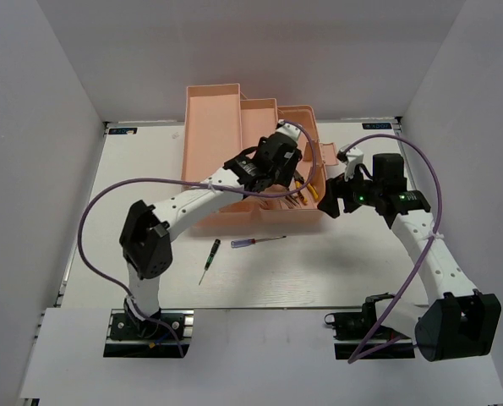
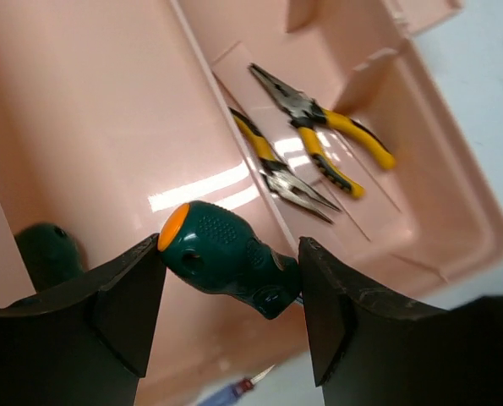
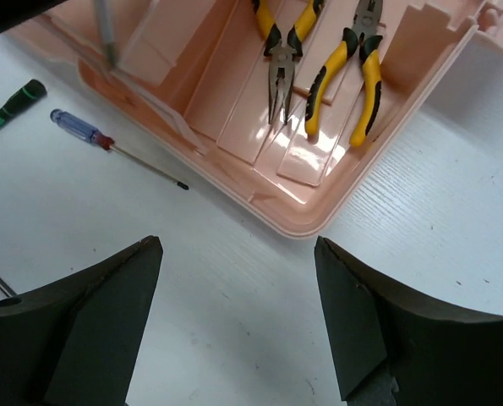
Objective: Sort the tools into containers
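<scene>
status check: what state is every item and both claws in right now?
left claw: shut on the stubby green screwdriver, over the toolbox
stubby green screwdriver: held, not yet set down
right claw: open, empty, above the table
toolbox: open, trays fanned out
yellow pliers: lying in the end compartment, jaws closed
second pliers: same compartment, jaws slightly open
long green screwdriver: loose on the table
red-and-blue screwdriver: loose on the table

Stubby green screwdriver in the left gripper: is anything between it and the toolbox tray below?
Nothing visible. The left gripper holds the stubby green screwdriver over a bare stretch of the pink toolbox. The two yellow-handled pliers lie off to the side, beyond a divider ridge.
</scene>
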Motion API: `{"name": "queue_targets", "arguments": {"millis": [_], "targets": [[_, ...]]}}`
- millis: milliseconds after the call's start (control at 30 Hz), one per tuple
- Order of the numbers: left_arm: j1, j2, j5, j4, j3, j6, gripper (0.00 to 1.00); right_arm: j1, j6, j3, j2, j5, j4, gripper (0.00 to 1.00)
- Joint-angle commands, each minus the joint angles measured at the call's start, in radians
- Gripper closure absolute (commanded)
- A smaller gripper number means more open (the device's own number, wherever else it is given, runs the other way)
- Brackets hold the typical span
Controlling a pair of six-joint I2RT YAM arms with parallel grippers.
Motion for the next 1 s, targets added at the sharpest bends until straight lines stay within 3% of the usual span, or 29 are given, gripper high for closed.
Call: {"name": "queue_targets", "arguments": {"millis": [0, 133, 233, 300, 400, 567, 600, 667, 700, 733, 767, 833, 900, 933, 967], "targets": [[0.047, 0.013, -0.080, 0.005, 0.111, 0.046, 0.60, -0.006, -0.073, -0.005, -0.035, -0.055, -0.022, 0.21], [0.083, 0.057, -0.068, -0.027, 0.180, 0.087, 0.52, -0.006, -0.110, -0.012, -0.030, -0.104, -0.045, 0.18], [0.109, 0.090, -0.043, -0.058, 0.234, 0.099, 0.33, -0.005, -0.179, -0.009, -0.021, -0.176, -0.081, 0.10], [0.118, 0.090, -0.008, -0.058, 0.258, 0.109, 0.17, -0.005, -0.246, -0.005, -0.019, -0.233, -0.115, 0.10], [0.118, 0.090, 0.027, -0.058, 0.303, 0.109, 0.03, -0.005, -0.349, 0.004, -0.016, -0.319, -0.172, 0.10], [0.118, 0.081, 0.047, -0.087, 0.404, 0.109, 0.00, 0.000, -0.554, -0.027, -0.016, -0.483, -0.229, 0.10], [0.106, 0.064, 0.047, -0.087, 0.404, 0.109, 0.02, 0.001, -0.623, -0.036, -0.012, -0.580, -0.248, 0.12], [0.095, -0.022, 0.047, -0.087, 0.379, 0.089, 0.22, 0.014, -0.777, -0.065, -0.003, -0.637, -0.264, 0.18], [0.095, -0.065, 0.064, -0.087, 0.349, 0.075, 0.40, 0.020, -0.949, -0.076, 0.002, -0.709, -0.299, 0.26], [0.095, -0.117, 0.075, -0.087, 0.308, 0.063, 0.88, 0.032, -0.996, -0.079, 0.013, -0.714, -0.314, 0.31], [0.095, -0.240, 0.084, -0.087, 0.188, 0.040, 1.00, 0.064, -1.059, -0.071, 0.058, -0.714, -0.319, 0.37], [0.086, -0.376, 0.119, -0.098, 0.045, 0.026, 1.00, 0.112, -1.184, -0.056, 0.123, -0.681, -0.379, 0.49], [0.086, -0.576, 0.138, -0.159, -0.188, -0.037, 0.97, 0.176, -1.205, -0.027, 0.201, -0.623, -0.376, 0.54], [0.086, -0.641, 0.150, -0.182, -0.341, -0.060, 0.87, 0.191, -1.188, -0.022, 0.217, -0.591, -0.318, 0.56], [0.086, -0.695, 0.161, -0.213, -0.405, -0.095, 0.68, 0.207, -1.170, -0.027, 0.227, -0.554, -0.280, 0.56]]}}
